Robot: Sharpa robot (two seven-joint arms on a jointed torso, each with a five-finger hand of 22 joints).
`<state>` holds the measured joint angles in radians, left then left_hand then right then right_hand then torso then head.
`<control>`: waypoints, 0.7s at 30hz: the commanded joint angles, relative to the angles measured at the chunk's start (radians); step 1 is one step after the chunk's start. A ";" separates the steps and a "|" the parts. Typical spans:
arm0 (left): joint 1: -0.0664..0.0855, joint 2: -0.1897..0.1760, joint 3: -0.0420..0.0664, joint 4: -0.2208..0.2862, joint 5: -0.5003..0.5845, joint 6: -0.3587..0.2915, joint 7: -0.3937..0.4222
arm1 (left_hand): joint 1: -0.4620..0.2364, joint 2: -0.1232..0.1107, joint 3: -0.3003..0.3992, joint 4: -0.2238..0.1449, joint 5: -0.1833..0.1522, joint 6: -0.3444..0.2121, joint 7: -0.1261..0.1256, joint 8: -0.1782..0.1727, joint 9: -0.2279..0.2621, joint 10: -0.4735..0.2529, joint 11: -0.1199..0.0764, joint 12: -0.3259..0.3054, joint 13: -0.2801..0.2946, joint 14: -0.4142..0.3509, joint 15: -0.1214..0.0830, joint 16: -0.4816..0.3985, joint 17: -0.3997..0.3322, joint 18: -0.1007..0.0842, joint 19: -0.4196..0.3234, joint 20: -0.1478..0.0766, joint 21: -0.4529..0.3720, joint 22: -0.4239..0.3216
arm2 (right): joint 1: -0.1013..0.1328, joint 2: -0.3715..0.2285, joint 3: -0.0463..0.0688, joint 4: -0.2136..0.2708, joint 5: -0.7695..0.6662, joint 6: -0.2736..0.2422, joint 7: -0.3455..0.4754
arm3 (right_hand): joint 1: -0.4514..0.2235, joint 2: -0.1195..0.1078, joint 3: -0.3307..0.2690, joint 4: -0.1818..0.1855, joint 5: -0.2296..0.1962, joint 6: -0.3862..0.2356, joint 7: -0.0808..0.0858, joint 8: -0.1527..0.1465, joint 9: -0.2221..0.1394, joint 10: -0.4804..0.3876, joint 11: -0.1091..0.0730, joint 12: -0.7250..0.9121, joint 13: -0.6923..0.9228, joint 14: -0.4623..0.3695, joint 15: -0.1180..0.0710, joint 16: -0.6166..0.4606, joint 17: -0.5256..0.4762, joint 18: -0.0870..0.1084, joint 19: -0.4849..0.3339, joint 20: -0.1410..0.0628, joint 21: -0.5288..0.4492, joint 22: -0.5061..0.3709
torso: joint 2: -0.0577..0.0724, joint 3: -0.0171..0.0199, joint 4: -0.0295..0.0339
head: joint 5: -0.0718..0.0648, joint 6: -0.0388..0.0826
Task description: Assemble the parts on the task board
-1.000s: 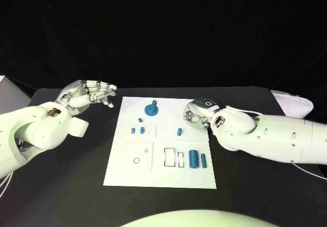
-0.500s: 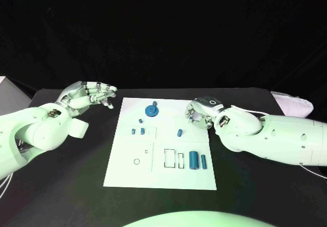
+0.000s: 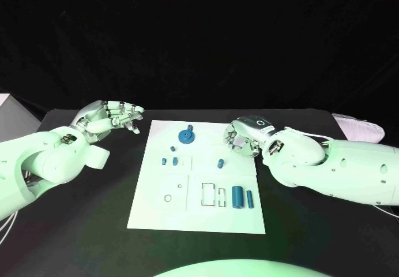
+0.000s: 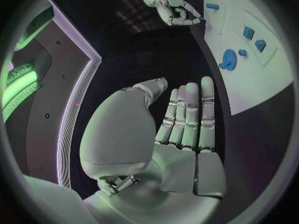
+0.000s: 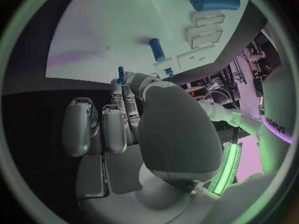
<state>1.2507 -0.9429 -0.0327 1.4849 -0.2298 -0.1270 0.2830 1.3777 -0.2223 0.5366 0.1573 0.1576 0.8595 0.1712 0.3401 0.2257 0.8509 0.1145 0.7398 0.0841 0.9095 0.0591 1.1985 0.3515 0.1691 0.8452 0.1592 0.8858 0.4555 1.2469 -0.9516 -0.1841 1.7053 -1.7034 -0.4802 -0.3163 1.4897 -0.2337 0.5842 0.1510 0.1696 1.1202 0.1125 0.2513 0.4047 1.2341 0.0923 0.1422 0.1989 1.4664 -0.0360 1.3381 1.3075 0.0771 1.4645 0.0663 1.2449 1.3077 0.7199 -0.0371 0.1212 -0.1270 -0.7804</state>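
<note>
The white task board lies mid-table. A blue gear sits near its far edge, with small blue pieces below it. A blue peg lies right of those, and two blue cylinders lie near the front right. My right hand hovers over the board's far right edge, fingers curled in. Its fingertips pinch a small blue part. My left hand is raised off the board's far left corner, fingers apart, holding nothing.
Empty outlined slots and a ring mark are on the board's front half. Black table surrounds the board. A white object lies at the table's far right, behind my right arm.
My right hand has shifted slightly right and away along the board's edge. The left hand has barely moved, and the parts on the board lie as before.
</note>
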 commanded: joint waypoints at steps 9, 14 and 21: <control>0.000 0.013 0.000 0.007 -0.002 0.002 0.002 | 0.010 0.001 -0.004 -0.004 0.001 0.001 0.006 -0.005 -0.002 0.005 0.003 -0.007 -0.002 0.002 -0.002 -0.004 -0.002 0.014 0.010 0.001 -0.005 -0.001 | -0.002 0.082 0.001 0.083 0.007 0.001 0.027 | 0.000 0.009 0.046 -0.046 -0.004 0.006 -0.003 0.005 0.001 0.063 -0.055 0.003 0.006 0.044 -0.004 -0.007 -0.001 -0.015 0.018 -0.007 -0.002 0.103 | 0.001 -0.0017 0.0018 | 0.044 -0.003; 0.000 0.020 0.000 0.012 -0.003 0.000 0.002 | 0.010 0.001 -0.004 -0.004 0.001 0.001 0.006 -0.005 -0.002 0.005 0.003 -0.007 -0.002 0.002 -0.002 -0.004 -0.002 0.014 0.010 0.001 -0.005 -0.001 | -0.014 0.144 0.001 0.085 0.004 -0.002 0.037 | 0.000 0.010 0.048 -0.049 -0.004 0.006 -0.002 0.005 0.002 0.063 -0.054 0.002 0.006 0.043 -0.004 -0.009 -0.003 -0.014 0.018 -0.007 -0.005 0.102 | 0.000 -0.0028 0.0014 | 0.079 -0.005; 0.000 0.037 0.000 0.008 -0.003 -0.011 0.002 | 0.011 0.002 -0.004 -0.005 0.001 0.001 0.006 -0.006 -0.002 0.006 0.003 -0.008 -0.002 0.002 -0.002 -0.004 -0.002 0.014 0.010 0.001 -0.006 -0.002 | -0.038 0.217 0.001 0.054 0.007 -0.002 0.055 | -0.001 0.010 0.051 -0.052 -0.004 0.005 -0.001 0.004 0.002 0.063 -0.054 0.000 0.005 0.043 -0.004 -0.011 -0.005 -0.014 0.017 -0.007 -0.007 0.102 | 0.000 -0.0040 0.0018 | 0.152 -0.006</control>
<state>1.2505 -0.9112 -0.0330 1.4917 -0.2304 -0.1307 0.2803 1.3777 -0.2224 0.5366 0.1573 0.1576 0.8595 0.1712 0.3402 0.2249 0.8509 0.1145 0.7354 0.0833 0.9095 0.0591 1.1985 0.3516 0.1692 0.8488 0.1628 0.8858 0.4556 1.2125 -0.7385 -0.1832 1.7654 -1.6916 -0.4814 -0.2872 1.4899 -0.2338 0.5868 0.1484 0.1619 1.1201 0.1125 0.2513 0.4055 1.2341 0.0923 0.1421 0.1989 1.4664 -0.0359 1.3304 1.3035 0.0770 1.4645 0.0663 1.2410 1.3074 0.7200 -0.0403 0.1227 0.0018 -0.7835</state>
